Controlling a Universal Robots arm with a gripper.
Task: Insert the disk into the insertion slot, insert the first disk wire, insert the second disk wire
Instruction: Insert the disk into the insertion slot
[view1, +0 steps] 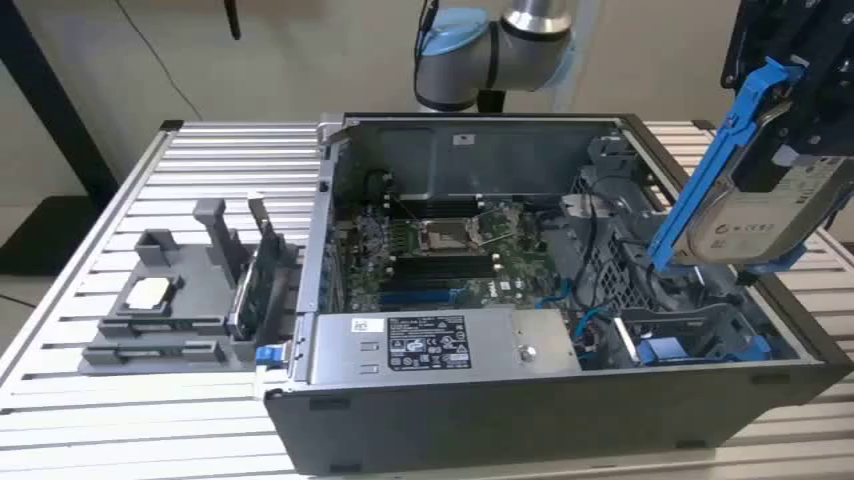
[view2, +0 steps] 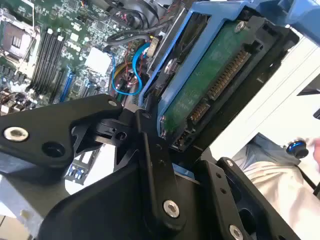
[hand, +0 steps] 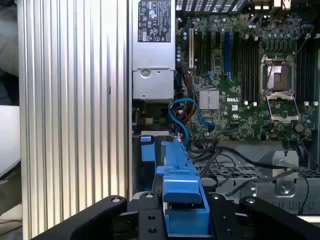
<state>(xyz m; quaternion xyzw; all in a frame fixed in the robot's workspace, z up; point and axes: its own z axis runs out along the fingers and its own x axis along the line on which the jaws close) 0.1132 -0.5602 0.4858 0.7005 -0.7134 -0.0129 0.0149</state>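
**Q:** Where is the disk?

**A:** The disk (view1: 763, 215), framed by its blue carrier (hand: 182, 200), hangs tilted in the air above the end of the open case (view1: 534, 420) at the exterior view's right. In the second wrist view its green board and connectors show.

**Q:** And the gripper?

**A:** The gripper (view1: 798, 120) pinches the disk at its upper end.

**Q:** The slot?

**A:** The slot (view1: 694, 338), with blue rails, lies inside the case below the disk, apart from it.

**Q:** Other parts?

**A:** Motherboard (view1: 441, 245), mid-case; power supply (view1: 427, 345), at the near wall; grey tray (view1: 167, 300), on the slatted table (view1: 80, 420) beside the case, at the exterior view's left.
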